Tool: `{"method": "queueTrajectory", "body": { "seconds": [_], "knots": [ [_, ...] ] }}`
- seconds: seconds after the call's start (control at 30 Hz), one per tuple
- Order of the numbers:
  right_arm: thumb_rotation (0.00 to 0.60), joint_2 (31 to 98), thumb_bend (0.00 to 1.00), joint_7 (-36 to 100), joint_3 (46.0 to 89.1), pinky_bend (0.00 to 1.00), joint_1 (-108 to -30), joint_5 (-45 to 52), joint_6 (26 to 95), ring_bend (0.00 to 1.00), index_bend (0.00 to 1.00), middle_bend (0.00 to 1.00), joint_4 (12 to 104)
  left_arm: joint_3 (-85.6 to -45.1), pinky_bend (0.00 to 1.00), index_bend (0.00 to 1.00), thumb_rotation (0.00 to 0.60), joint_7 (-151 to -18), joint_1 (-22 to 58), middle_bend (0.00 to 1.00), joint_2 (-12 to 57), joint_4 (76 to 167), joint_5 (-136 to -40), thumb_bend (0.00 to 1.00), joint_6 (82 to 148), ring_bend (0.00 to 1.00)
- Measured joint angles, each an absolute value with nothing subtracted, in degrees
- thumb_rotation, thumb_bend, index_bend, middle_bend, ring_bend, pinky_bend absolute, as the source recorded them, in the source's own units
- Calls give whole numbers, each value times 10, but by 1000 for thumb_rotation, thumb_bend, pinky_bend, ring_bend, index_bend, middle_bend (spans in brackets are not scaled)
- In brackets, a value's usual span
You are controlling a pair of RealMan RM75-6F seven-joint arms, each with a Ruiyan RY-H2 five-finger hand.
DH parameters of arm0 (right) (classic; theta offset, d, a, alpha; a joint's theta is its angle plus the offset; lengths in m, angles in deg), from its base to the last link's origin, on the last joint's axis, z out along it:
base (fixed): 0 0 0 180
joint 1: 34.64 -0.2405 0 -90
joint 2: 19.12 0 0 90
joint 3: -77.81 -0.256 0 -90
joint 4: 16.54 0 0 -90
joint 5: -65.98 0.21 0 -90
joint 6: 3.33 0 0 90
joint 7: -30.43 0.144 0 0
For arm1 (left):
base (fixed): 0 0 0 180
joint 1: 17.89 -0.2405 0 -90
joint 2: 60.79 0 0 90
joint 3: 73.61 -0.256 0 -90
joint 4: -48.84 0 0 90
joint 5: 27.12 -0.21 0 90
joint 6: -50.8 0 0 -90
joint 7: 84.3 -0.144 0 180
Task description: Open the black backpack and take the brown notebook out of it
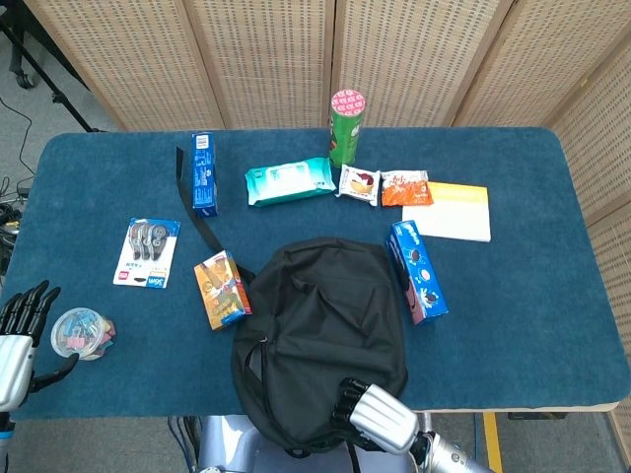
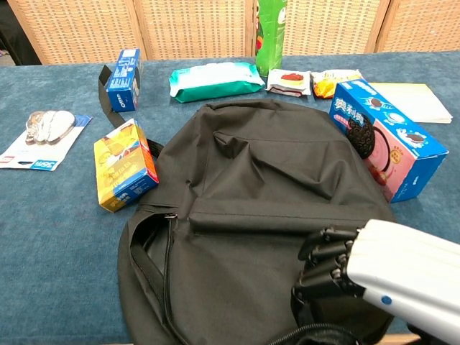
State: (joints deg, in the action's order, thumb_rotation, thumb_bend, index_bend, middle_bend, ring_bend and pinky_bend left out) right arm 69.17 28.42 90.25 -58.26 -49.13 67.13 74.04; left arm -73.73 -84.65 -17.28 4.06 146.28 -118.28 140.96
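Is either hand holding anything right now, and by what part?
Right hand curls into the backpack fabric near its bottom edge; a firm grip cannot be told. Left hand holds nothing.
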Motion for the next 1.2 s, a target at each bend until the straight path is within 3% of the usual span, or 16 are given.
{"method": "queueTrajectory", "body": {
  "seconds": [0.17, 0.47, 0.63, 0.77, 1.2],
  "knots": [
    [600, 705, 579, 282, 886, 270, -588, -486, 676, 497, 603, 621, 746, -738, 0, 0, 600, -849, -172, 0, 42, 1462, -1183, 214, 1408, 0],
    [600, 714, 607, 262, 839, 278, -615, -448, 643, 506, 621, 634, 780, -738, 0, 0, 600, -847, -171, 0, 41, 1461, -1183, 215, 1406, 0],
    [600, 716, 620, 237, 800, 421, -635, -426, 629, 533, 634, 644, 790, -738, 0, 0, 600, -847, -170, 0, 42, 1460, -1183, 215, 1403, 0],
    [600, 717, 620, 222, 770, 465, -650, -404, 623, 535, 635, 645, 794, -739, 0, 0, 600, -848, -169, 0, 43, 1460, -1182, 214, 1402, 0],
    [600, 713, 620, 178, 693, 485, -679, -306, 602, 535, 637, 647, 807, -746, 0, 0, 600, -829, -140, 0, 45, 1449, -1230, 219, 1380, 0]
  ]
}}
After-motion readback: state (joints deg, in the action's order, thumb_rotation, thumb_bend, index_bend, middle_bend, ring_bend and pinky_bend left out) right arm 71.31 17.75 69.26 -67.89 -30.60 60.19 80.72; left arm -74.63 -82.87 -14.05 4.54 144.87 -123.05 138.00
